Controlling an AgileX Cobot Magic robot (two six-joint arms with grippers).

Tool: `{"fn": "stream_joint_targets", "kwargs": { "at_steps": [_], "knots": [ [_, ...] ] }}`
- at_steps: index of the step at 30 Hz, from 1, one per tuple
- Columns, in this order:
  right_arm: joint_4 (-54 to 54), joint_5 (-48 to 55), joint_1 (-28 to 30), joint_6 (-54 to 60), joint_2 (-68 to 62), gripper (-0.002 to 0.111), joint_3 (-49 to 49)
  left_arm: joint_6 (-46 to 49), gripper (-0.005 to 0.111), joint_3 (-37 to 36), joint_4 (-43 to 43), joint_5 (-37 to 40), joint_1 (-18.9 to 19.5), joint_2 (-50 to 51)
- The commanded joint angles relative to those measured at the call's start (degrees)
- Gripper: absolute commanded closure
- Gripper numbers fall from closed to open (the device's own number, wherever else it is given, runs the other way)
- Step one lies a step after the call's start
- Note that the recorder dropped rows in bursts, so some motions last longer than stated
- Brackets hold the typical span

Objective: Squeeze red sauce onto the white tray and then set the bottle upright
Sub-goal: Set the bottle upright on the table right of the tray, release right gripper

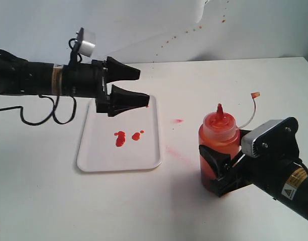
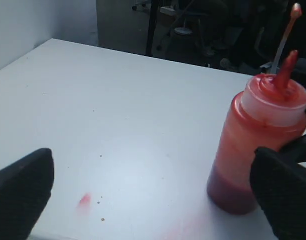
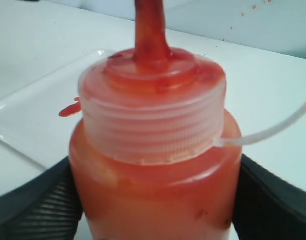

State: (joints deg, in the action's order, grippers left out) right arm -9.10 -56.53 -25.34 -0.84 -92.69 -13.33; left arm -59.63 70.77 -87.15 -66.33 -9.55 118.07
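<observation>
Two blobs of red sauce (image 1: pixel 120 138) on the white tray (image 1: pixel 93 161); left pincer (image 1: pixel 143 86) wide, right pincer (image 1: pixel 221 166) around the upright bottle (image 1: pixel 219 136).

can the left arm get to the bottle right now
Probably, but only its cap or lower part. The left gripper hangs open over the white tray with nothing standing between it and the bottle. The right gripper is clamped round the bottle's upper body, leaving just the cap and lower part free.

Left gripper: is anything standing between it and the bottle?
Nothing visible does. The left gripper hangs open over the white tray; the bottle stands upright on the table, clasped by the right gripper. Only bare table with faint pink smears lies between.
</observation>
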Motion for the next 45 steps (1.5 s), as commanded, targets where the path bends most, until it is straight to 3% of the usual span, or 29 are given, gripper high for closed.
{"fn": "stream_joint_targets", "kwargs": {
  "at_steps": [1,4,7,9,10,11,20,29,40,45],
  "knots": [
    [-0.4,-1.1,0.2,1.2,0.3,0.108,0.2,-7.0,0.002,0.1,-3.2,-3.6,5.3,-1.0],
    [-0.4,0.4,0.2,-0.1,0.3,0.106,0.2,-9.6,0.002,0.1,-8.4,-3.6,9.0,-1.1],
    [-0.4,0.6,0.2,-0.1,0.3,0.086,0.2,-10.8,0.002,0.1,-10.7,-3.6,10.2,-1.1],
    [-0.4,0.8,0.2,-0.6,0.3,0.049,0.2,-10.8,0.002,0.1,-7.5,-3.6,10.2,-1.1],
    [1.3,1.2,0.2,-0.7,0.3,0.021,0.2,-10.8,0.002,0.1,-5.5,-3.6,10.1,-1.1],
    [2.1,2.0,0.2,-0.7,0.3,0.005,0.2,-10.5,0.002,0.1,-5.2,-3.6,10.0,-1.1],
    [1.5,3.6,0.1,-3.6,2.9,0.003,0.2,-9.6,0.002,0.1,-5.1,-3.6,10.0,-1.1],
    [0.2,3.1,0.1,-4.6,14.5,0.003,0.2,-8.8,0.002,0.1,-5.1,-3.6,10.0,-1.1],
    [0.4,-12.0,0.1,-4.9,30.3,0.003,0.2,-8.7,0.002,0.1,-5.0,-3.6,10.0,-1.1],
    [7.7,-11.3,0.1,-0.9,38.6,0.008,0.2,-8.7,0.002,0.1,-4.9,-3.6,10.0,-1.1]
  ]
}}
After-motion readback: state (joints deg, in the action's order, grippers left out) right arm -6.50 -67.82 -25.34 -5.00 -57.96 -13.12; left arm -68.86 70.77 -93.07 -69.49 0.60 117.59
